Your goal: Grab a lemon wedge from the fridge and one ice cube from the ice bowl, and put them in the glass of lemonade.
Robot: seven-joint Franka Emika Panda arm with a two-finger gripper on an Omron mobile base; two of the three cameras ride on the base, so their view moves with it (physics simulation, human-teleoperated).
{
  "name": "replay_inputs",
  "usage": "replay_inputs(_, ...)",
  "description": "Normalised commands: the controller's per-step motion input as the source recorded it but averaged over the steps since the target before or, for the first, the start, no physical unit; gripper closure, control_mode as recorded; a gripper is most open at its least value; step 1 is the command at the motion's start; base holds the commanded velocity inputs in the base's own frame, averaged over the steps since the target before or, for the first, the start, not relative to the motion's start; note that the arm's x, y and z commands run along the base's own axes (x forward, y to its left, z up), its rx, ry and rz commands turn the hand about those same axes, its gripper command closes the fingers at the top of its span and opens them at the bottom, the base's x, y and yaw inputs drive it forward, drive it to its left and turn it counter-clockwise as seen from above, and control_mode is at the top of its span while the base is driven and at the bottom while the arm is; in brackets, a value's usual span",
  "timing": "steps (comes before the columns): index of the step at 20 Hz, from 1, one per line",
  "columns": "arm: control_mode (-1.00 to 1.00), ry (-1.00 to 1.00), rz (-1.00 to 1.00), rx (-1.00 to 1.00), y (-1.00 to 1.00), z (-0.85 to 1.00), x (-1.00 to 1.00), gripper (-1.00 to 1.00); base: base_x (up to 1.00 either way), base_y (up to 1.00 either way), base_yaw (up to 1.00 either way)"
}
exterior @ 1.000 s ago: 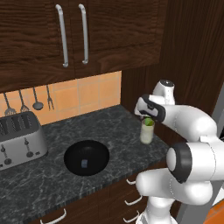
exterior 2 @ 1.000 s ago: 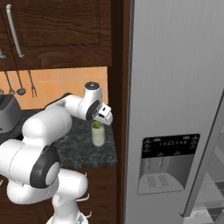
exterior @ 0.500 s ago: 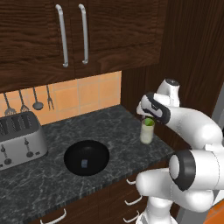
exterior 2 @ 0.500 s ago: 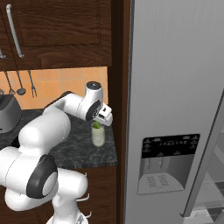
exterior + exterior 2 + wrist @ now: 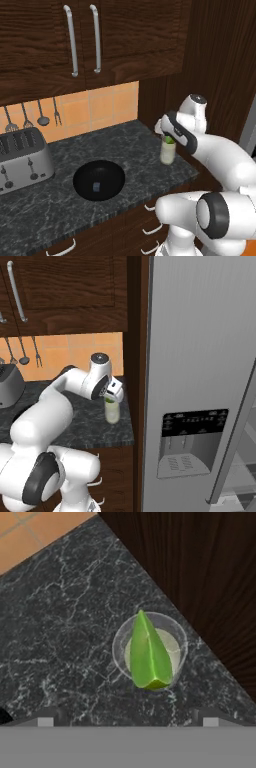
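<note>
Lemon wedge [image 5: 148, 654], pointed and green, sits in clear round glass [image 5: 119, 643].

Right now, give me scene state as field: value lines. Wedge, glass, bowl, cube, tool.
lemon wedge: yellowish-green wedge sitting in the top of the glass, tip poking above the rim
glass: small clear tumbler of pale lemonade, upright on the dark marble counter near its right end
ice bowl: round glossy black bowl, left of the glass, to the right of the silver toaster
ice cube: small pale cube lying inside the bowl
tool: open, directly above the glass, holding nothing
</note>
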Motion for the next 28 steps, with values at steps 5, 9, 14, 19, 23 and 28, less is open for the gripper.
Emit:
replay_inputs(5,-1.00,-0.07,0.00,0.01,0.01,0.10,-0.17,-1.00,0.00,0.00,0.00)
replay_inputs(9,-1.00,-0.04,0.00,0.02,0.02,0.13,-0.12,-1.00,0.00,0.00,0.00)
replay_inputs(14,-1.00,-0.08,0.00,0.09,0.01,0.41,0.00,-1.00,0.00,0.00,0.00)
replay_inputs(19,-1.00,-0.08,-0.02,0.09,0.06,0.52,-0.04,-1.00,0.00,0.00,0.00)
replay_inputs(23,-1.00,0.00,-0.05,0.00,0.29,0.34,-0.19,-1.00,0.00,0.00,0.00)
replay_inputs(28,-1.00,-0.04,-0.04,0.00,0.55,0.39,-0.30,-1.00,0.00,0.00,0.00)
